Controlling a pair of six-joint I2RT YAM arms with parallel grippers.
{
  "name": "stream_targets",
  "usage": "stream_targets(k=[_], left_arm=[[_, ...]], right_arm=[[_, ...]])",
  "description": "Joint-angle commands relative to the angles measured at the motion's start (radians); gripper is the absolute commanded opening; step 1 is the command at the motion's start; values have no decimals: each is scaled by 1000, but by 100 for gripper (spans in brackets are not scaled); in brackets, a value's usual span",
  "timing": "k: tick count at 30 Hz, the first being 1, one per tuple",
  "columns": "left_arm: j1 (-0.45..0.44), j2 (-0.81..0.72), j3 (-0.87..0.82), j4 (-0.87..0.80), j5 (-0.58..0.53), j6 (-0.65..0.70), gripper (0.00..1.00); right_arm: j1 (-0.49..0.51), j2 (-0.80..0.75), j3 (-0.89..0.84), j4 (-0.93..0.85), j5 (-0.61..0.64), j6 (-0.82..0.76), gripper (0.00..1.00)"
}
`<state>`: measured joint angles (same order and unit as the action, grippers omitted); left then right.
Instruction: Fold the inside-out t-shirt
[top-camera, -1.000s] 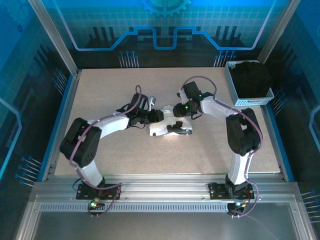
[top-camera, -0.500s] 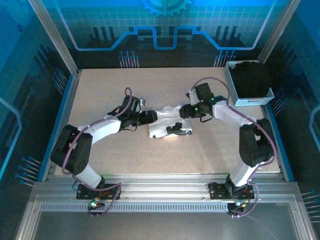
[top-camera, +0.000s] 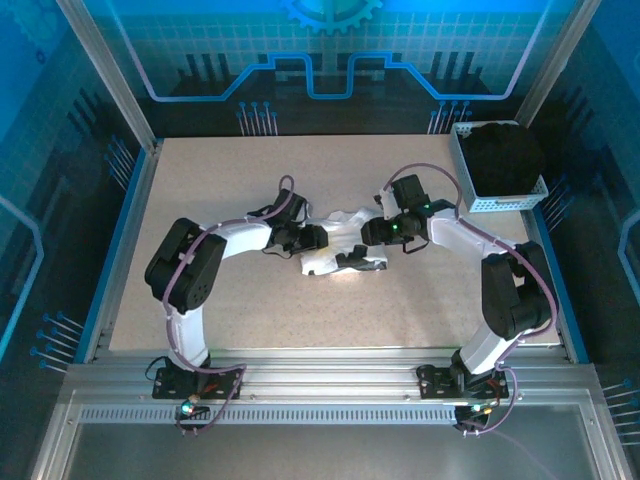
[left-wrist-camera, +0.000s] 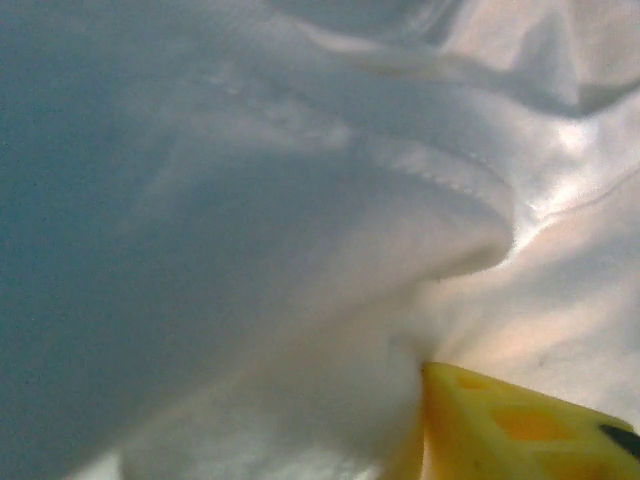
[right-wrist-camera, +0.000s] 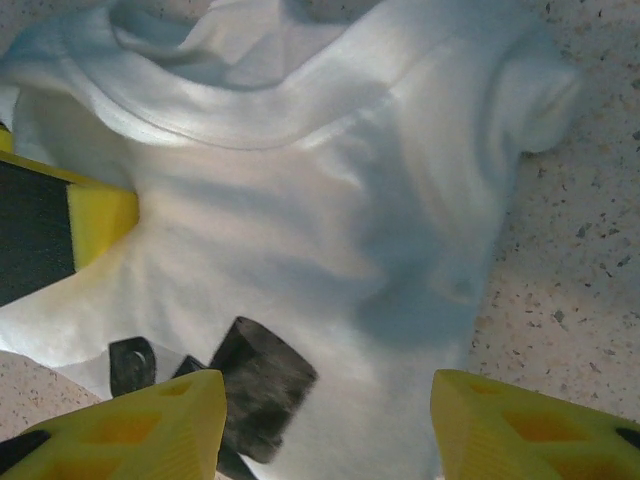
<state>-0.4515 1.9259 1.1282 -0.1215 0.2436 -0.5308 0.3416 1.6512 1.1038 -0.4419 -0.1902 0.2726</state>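
1. While the inside-out t-shirt (top-camera: 335, 222) lies fairly flat, a bit wrinkled, around the middle of the table (top-camera: 200, 190), both arms reach into it from opposite sides.
2. The left gripper (top-camera: 318, 238) is buried in the shirt's left edge. Its wrist cam is basically all white folds, with one yellow fingertip (left-wrist-camera: 520, 430) poking in at the bottom right and cloth pressed up against it. Honestly can't tell if those jaws are apart or pinching anything.
3. The right gripper (right-wrist-camera: 330, 425) is over the shirt's right side with its yellow fingers spread wide and nothing pinched between them, just shirt lying flat underneath.
4. The right wrist cam also shows the collar seam near the top and a dark shape (right-wrist-camera: 255, 385) on the cloth; no clue what it is.
5. Off in the far right corner there's a basket (top-camera: 500, 203) with a black garment (top-camera: 505, 155) in it, well apart from the shirt.
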Motion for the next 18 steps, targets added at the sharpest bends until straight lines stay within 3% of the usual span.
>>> stream_targets(k=[1,4,5,9,12,16,18], left_arm=[[-6,40,34,10,53,3,37],[38,31,63,-57,57,68,4],[65,13,66,-88,52,95,0],[186,-89,124,-354,-119,351,0],[263,-114,170,-488,-414,504,0],[361,-41,276,-549,-790,672,0],[404,16,331,-518,-926,795,0]], right_arm=[[4,-27,-17,-3,11,8,57],[-1,-61,-21,-12,16,5,56],[-1,-76,-23,-15,18,3,56],[-6,-150,-36,-25,20,5,57],[-6,-181,-25,-35,9,2,57],[-6,-174,22,-66,-24,-13,57],[-5,-161,41,-74,-42,-17,57]])
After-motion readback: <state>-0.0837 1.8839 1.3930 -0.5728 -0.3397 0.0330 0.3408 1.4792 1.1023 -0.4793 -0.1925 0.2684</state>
